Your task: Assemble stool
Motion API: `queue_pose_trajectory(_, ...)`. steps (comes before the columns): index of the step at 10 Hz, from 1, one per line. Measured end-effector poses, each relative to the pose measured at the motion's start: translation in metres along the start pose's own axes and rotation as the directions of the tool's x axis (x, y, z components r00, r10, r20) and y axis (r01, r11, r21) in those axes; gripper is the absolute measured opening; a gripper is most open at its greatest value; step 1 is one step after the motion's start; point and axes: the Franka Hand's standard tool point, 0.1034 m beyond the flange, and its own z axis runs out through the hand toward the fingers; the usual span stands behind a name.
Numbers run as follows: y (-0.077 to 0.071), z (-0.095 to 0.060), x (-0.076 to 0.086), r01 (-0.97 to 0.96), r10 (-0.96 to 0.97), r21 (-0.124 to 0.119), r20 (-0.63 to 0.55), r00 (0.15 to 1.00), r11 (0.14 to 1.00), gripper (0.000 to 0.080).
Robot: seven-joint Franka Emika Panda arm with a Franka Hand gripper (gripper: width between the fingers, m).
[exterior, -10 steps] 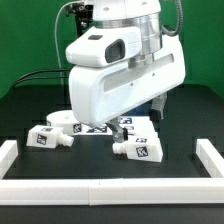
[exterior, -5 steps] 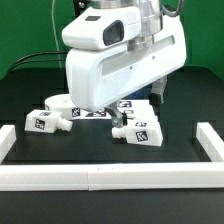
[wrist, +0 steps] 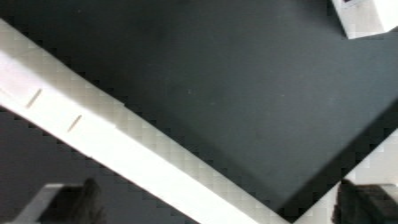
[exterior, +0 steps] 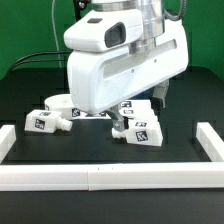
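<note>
The released, empty gripper (wrist: pixel 210 200) is hovering over the black worktop (exterior: pixel 100 157), apparently starting a pick and needing alignment over a stubby white tagged plastic leg (exterior: pixel 140 133).

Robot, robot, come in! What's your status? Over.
End effector open, empty, above the black table. Stubby white plastic stool legs lying loose on black table. Bulky white robot arm hides the middle.

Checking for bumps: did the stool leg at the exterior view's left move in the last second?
No. The leg keeps its spot relative to the front rail and the left rail; only the picture's framing shifted.
</note>
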Motion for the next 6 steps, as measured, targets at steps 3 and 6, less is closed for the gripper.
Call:
queue_pose_trajectory(3, 0.0049, -0.0027, -0.0014, 0.047, -0.048, 0.009, 0.016, 0.999, 0.999, 0.0649)
queue_pose_trajectory(6, 0.0065, 0.0011, -0.0006, 0.085, -0.085, -0.008, 0.003, 0.996, 0.996, 0.0649)
